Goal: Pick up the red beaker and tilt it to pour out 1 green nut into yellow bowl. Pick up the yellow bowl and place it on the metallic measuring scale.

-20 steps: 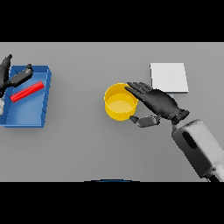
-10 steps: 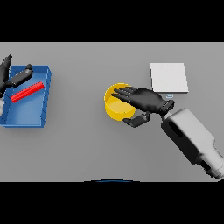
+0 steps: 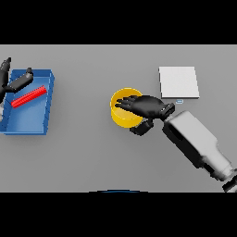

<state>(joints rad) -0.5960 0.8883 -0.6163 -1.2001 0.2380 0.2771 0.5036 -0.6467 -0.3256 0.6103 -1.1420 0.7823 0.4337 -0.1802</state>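
Far left: left hand at blue tray's edge, fingers straight, holding nothing. Red beaker lying flat in tray, just beside those fingers; whether touching, cannot tell. Centre: yellow bowl on table. Right hand spread over bowl's right rim, fingers reaching across opening, thumb curled against outer wall, not yet gripping. Right: scale, apart from bowl.

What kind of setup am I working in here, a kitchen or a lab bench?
More likely a lab-style bench: a plain grey table with a flat metallic measuring scale, a blue tray holding a red beaker, and a yellow bowl. No kitchen fittings in view.
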